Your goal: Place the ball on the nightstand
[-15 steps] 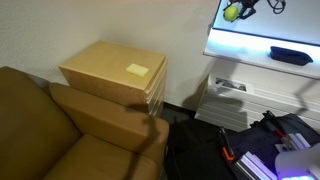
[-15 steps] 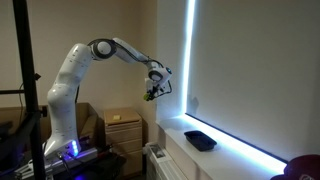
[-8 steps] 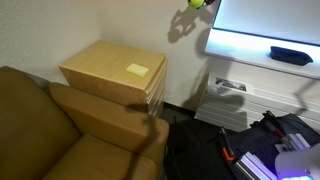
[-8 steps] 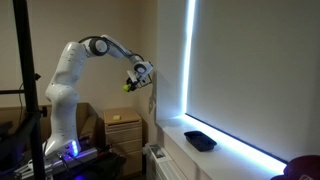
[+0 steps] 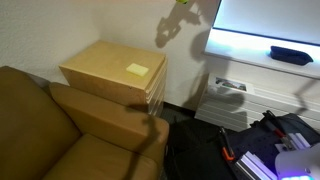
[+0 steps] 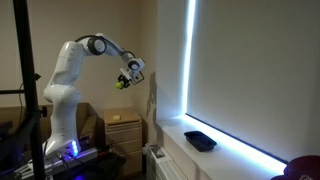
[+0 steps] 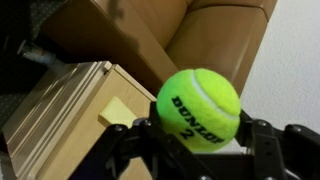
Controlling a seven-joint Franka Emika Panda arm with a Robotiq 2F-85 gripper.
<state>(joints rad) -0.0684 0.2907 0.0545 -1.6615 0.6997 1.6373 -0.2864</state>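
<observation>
The yellow-green ball (image 7: 198, 108) is a Dunlop tennis ball, and my gripper (image 7: 200, 142) is shut on it. In an exterior view the ball (image 6: 119, 84) hangs in the gripper (image 6: 125, 79) high in the air, above and slightly beside the nightstand (image 6: 124, 130). In an exterior view only the ball's lower edge (image 5: 183, 2) shows at the top border. The nightstand (image 5: 105, 62) is a light tan wooden cabinet with a flat top and a yellow sticky note (image 5: 137, 70). In the wrist view the nightstand (image 7: 55, 110) lies far below at the left.
A brown couch (image 5: 60, 135) touches the nightstand's side; it also shows in the wrist view (image 7: 200, 35). A black tray (image 5: 290, 55) lies on the bright window sill. A white radiator (image 5: 225, 100) stands under the sill. The robot base (image 6: 65, 140) stands beside the nightstand.
The arm has carried the ball away from the window and toward the space above the nightstand. The gripper has stayed shut on the ball.
</observation>
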